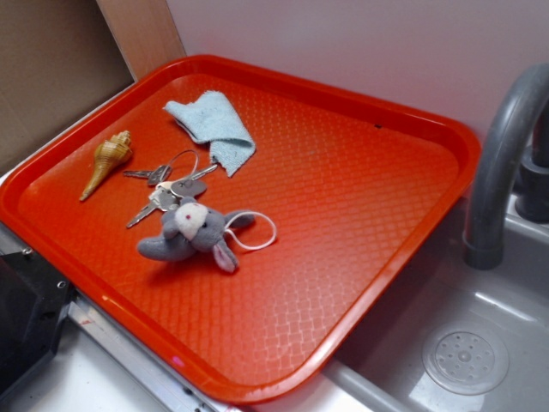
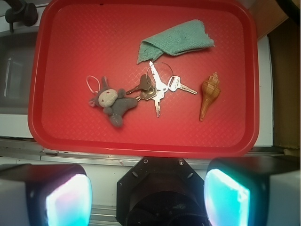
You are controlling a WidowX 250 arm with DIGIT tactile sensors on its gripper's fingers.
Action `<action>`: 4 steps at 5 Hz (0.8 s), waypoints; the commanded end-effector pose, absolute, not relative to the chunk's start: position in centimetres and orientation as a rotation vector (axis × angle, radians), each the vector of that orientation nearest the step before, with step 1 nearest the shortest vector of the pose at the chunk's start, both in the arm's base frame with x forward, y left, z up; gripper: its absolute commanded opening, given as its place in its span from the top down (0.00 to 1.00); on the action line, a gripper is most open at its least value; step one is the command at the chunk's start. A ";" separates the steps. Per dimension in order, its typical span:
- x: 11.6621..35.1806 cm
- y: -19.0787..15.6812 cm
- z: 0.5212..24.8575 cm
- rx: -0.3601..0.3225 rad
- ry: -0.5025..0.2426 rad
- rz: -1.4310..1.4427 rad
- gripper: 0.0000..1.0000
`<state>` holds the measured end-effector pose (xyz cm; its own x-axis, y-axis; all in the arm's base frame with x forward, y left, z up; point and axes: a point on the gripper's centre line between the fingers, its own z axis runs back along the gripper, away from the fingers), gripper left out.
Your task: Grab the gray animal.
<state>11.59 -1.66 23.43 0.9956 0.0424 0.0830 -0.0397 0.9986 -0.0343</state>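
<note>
Wrist view only: black, blocky gripper [image 2: 148, 197] fills the bottom edge. Two squared black fingers, one at each lower corner, each faced with a glossy pad [image 2: 68, 201] that glows white-to-cyan. Between them sits a black angular mount housing [image 2: 162, 190] with chamfered corners and two small silver screws near its top edge. No cables or markings visible.

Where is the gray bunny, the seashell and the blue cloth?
gray bunny [image 1: 190, 230]: exterior view, on its white face.
seashell [image 1: 106, 160]: exterior view, on the wide spiral end.
blue cloth [image 1: 216, 126]: exterior view, on the middle of the folded cloth.
</note>
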 end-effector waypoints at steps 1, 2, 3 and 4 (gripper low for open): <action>11.6 -1.7 23.4 -0.033 -0.084 0.041 0.00; 14.3 -3.4 21.7 -0.065 -0.168 -0.210 0.00; 17.1 -6.0 20.5 0.032 -0.246 -0.396 0.00; 19.2 -9.3 18.0 -0.009 -0.280 -0.633 0.00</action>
<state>19.16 -8.61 17.24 0.7968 -0.5595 0.2283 0.5612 0.8252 0.0638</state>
